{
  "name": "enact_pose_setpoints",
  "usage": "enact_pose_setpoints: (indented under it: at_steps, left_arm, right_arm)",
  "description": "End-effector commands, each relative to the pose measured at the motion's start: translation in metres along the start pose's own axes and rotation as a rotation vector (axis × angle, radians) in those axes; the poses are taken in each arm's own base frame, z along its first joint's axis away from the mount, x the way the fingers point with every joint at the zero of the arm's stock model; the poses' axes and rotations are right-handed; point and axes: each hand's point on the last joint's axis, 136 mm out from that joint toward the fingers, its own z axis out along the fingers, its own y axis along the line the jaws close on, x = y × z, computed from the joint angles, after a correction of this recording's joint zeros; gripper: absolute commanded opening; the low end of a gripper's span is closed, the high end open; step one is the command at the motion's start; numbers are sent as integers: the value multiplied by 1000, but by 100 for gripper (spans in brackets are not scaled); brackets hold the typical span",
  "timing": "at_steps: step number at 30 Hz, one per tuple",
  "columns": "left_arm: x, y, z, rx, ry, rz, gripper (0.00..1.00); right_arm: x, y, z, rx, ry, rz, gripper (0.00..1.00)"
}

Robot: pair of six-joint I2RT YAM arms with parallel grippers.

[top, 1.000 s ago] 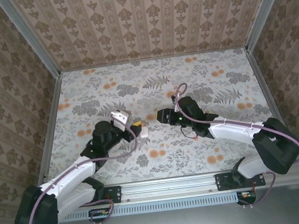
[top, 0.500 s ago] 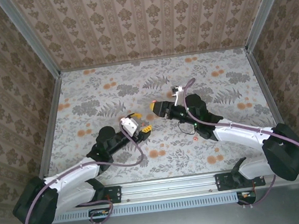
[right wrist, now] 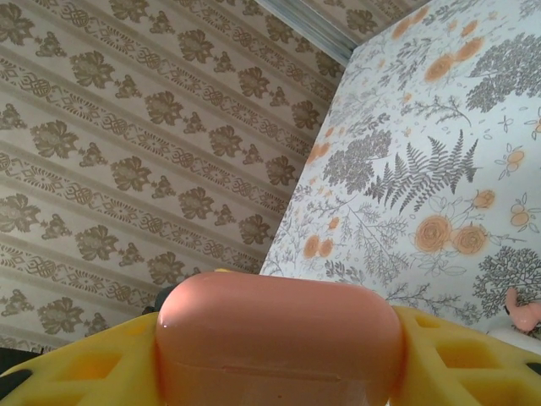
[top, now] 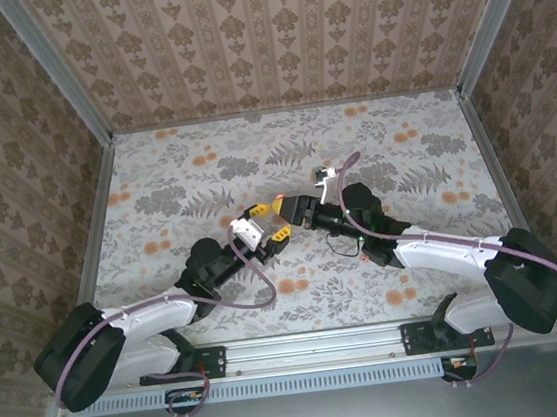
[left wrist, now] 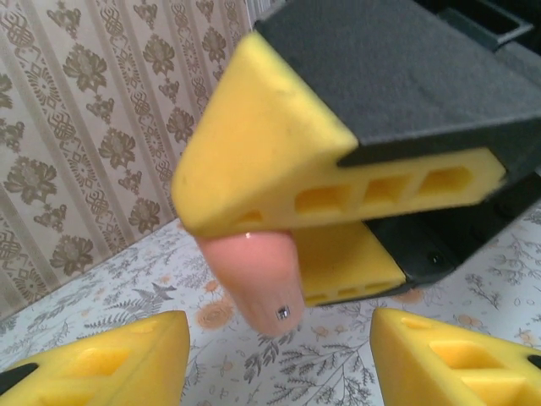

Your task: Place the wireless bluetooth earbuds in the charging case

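My right gripper (right wrist: 275, 359) is shut on an orange-pink rounded lump (right wrist: 275, 338) with a fine seam across it. It fills the space between the yellow fingers. From above, the right gripper (top: 284, 208) meets my left gripper (top: 267, 224) at the table's middle. In the left wrist view the lump (left wrist: 254, 275) hangs from the right gripper's fingers (left wrist: 270, 152), just above my open left gripper (left wrist: 279, 338), which has nothing between its pads. A small white piece with an orange-pink bit on it (right wrist: 522, 320) lies on the table, cut by the frame edge. I cannot tell whether it is an earbud or the charging case.
The floral tabletop (top: 402, 144) lies open behind and to both sides of the grippers. Patterned walls (top: 269, 38) close it in at the back and sides. A metal rail (top: 314, 343) runs along the near edge.
Both grippers have come together at the table's middle: the left one swung right and up, the right one moved left with the lump. A small white thing seen beside the left gripper is now covered.
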Motion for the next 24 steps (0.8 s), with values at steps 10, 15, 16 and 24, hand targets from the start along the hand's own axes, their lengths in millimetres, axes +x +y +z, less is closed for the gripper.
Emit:
enact_pose_setpoints:
  at_steps: [10,15,16,24]
  left_arm:
    - [-26,13,0,-79,-110,-47,52]
    - [-28,10,2,-58,-115,-51,48]
    - [-28,9,2,-55,-115,-50,46]
    - [-23,5,3,-25,-86,-51,27]
  right_arm:
    - [7,9,3,-42,3,5,52]
    - [9,11,4,-49,8,5,52]
    - [9,12,3,-51,7,3,52]
    - [7,15,-1,-49,3,-37,55]
